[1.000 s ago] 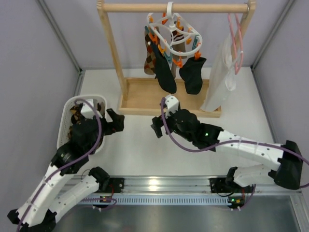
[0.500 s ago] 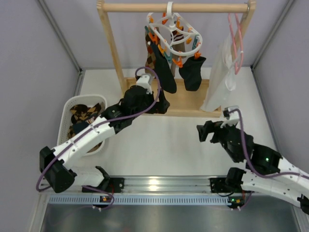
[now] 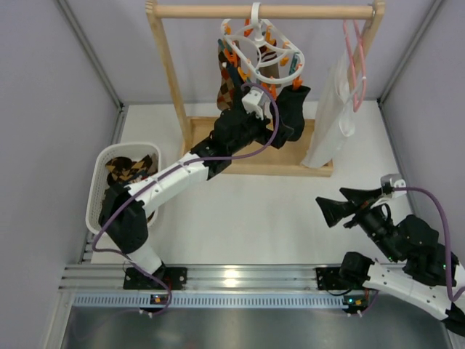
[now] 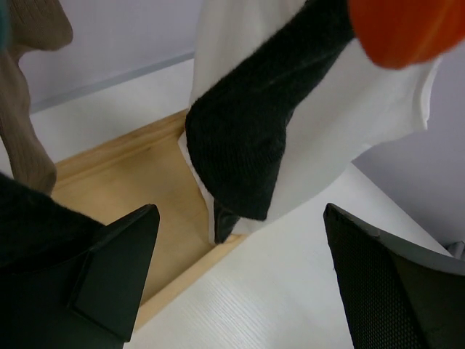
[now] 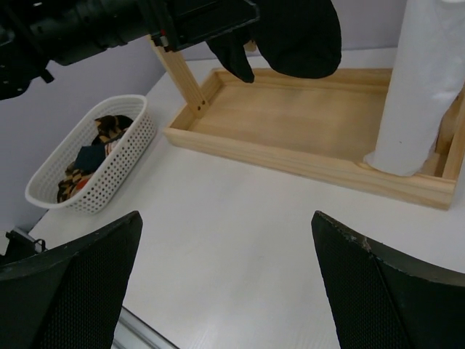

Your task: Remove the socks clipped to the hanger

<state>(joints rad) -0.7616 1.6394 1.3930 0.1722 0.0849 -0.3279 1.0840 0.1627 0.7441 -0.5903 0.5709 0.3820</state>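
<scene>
- Some socks [image 3: 290, 116] are clipped to the hanger [image 3: 260, 52], which hangs from the wooden rack [image 3: 168, 80]. An argyle sock [image 3: 226, 87] is on its left side and dark ones are to the right. None has come off in the last second.
- What has changed is which arm attends them. A second ago the right arm reached under the hanger while the left sat by the basket [image 3: 98, 182]. Now the left arm [image 3: 174, 177] stretches across the worktop [image 3: 240, 218] up to the dangling socks.
- The left fingers [image 4: 116, 276] are spread wide and hold nothing. A dark sock [image 4: 254, 145] hangs just ahead of the gap between them, under an orange clothespin [image 4: 407, 29], with the white garment [image 4: 378, 123] behind it.
- Dark fabric lies against one left finger; I cannot tell whether it is another sock.
- The right fingers [image 5: 80, 291] are likewise spread and empty, now withdrawn to the near right, well apart from the rack.
- The basket already holds a few socks.
- The left arm seems to be lining up the next pull. It would need to close on the dark sock and draw it down off its clip.
</scene>
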